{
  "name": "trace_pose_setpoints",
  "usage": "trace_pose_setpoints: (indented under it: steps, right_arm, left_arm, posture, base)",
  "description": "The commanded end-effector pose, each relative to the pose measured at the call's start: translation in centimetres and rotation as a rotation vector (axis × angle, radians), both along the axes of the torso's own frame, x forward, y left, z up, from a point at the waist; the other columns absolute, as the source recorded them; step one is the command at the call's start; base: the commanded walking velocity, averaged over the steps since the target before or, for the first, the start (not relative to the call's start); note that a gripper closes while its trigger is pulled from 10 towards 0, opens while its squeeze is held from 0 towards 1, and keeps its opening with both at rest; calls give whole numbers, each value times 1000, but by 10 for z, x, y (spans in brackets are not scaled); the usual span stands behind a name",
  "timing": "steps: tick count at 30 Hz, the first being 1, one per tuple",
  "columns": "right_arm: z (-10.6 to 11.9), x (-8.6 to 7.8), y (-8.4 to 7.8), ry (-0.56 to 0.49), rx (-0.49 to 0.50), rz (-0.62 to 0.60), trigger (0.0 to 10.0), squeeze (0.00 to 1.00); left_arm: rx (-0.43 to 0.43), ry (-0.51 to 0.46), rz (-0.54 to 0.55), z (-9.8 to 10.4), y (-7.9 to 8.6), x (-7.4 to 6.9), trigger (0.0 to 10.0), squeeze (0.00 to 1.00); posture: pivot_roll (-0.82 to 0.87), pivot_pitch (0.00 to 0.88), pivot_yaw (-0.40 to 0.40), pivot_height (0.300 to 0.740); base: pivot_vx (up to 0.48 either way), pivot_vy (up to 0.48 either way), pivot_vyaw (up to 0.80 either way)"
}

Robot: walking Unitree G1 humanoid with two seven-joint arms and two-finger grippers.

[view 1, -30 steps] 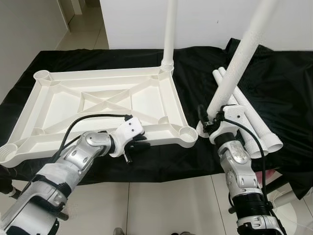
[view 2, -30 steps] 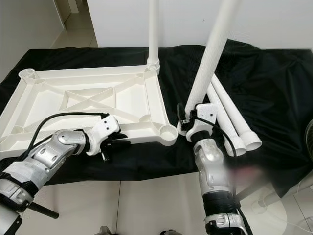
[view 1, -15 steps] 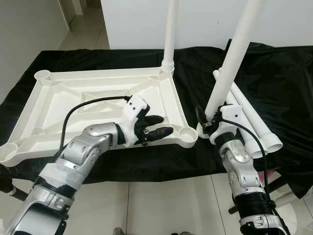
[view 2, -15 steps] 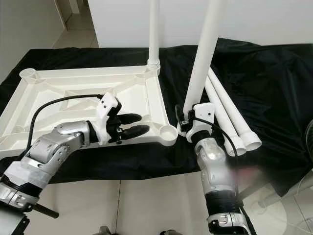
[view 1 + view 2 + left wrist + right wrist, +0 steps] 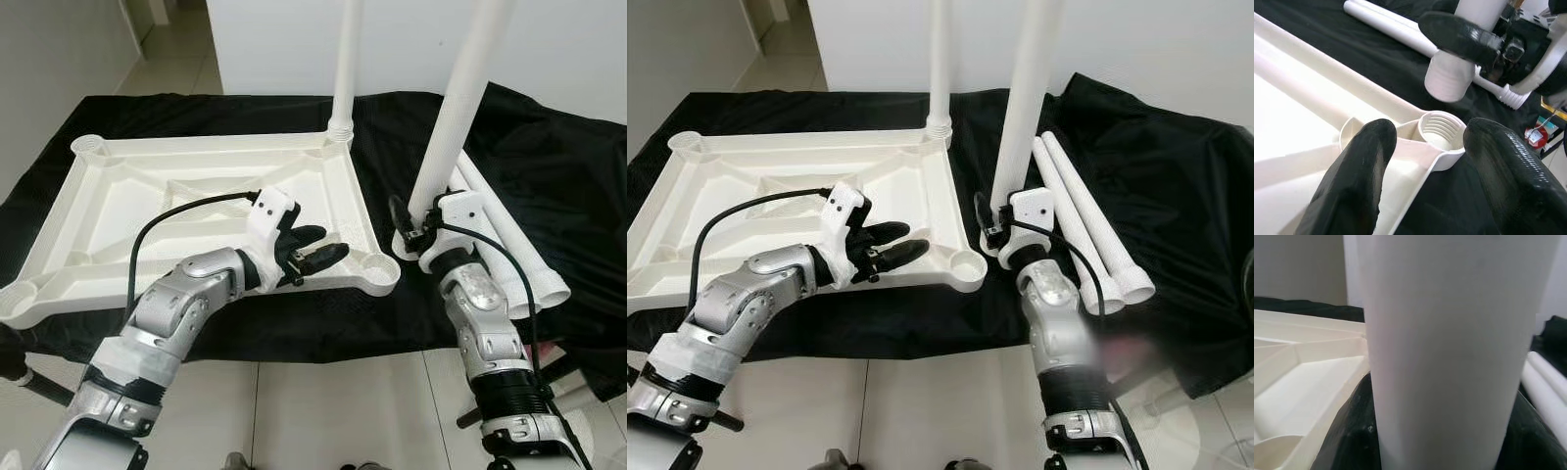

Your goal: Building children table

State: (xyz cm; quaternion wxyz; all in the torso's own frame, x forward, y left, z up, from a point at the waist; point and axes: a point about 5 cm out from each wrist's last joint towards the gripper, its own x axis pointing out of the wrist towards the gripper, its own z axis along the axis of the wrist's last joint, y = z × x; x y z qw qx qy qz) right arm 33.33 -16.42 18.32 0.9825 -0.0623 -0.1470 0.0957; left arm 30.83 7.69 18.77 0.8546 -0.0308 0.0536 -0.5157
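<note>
A: Head views: where's your leg?

B: The right gripper (image 5: pixel 416 230) holds the table leg (image 5: pixel 453 117) upright, just beside the tabletop (image 5: pixel 196 211)'s near right corner socket (image 5: pixel 376 266).

A: Left wrist view?

B: The left gripper (image 5: pixel 1422 161) has its fingers (image 5: pixel 1354 181) wide, above the tabletop, pointing towards that corner. Steady it.

A: Right wrist view?

B: The leg is clamped. You'll next shift it over the socket, lower it, and twist.

Illumination is bright, even and diffuse; shadows are soft. The white frame (image 5: pixel 211 196) shows mild glare against the black cloth (image 5: pixel 558 176). Head views are sharp. The close white tube (image 5: pixel 1449 347) is blurred, featureless.
</note>
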Motion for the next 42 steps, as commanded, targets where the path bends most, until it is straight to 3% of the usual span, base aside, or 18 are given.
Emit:
trace_pose_setpoints:
  steps: [1, 6, 16, 18, 31, 42]
  right_arm:
    - [6, 2, -3, -26, 2, -22, 10000, 0]
    - [4, -1, 15, -33, 25, 97, 10000, 0]
    - [1, -8, 32, -40, 55, 205, 10000, 0]
    - [-2, -8, 35, -28, 49, 216, 10000, 0]
    - [-20, -20, 30, 21, 32, 209, 10000, 0]
    - [-44, -30, 34, 84, -66, 287, 10000, 0]
  left_arm:
    - [1, -2, 0, 2, 2, -2, 10000, 0]
    - [18, -9, -28, 4, 6, -9, 10000, 0]
    - [85, -103, -3, -7, 3, -18, 10000, 0]
    - [173, -136, 58, -18, 2, -15, 10000, 0]
    - [156, -171, 100, -12, 9, -15, 10000, 0]
    - [155, -176, 134, -10, 14, -9, 10000, 0]
  posture:
    - [-14, 81, -5, 740]
    - [-13, 87, -2, 740]
    - [-2, 89, -4, 740]
    - [6, 87, -8, 740]
    - [22, 89, -18, 740]
    - [20, 91, -9, 740]
  base:
    - [0, 0, 0]
    - [0, 0, 0]
    - [0, 0, 0]
    - [0, 0, 0]
    - [0, 0, 0]
    - [0, 0, 0]
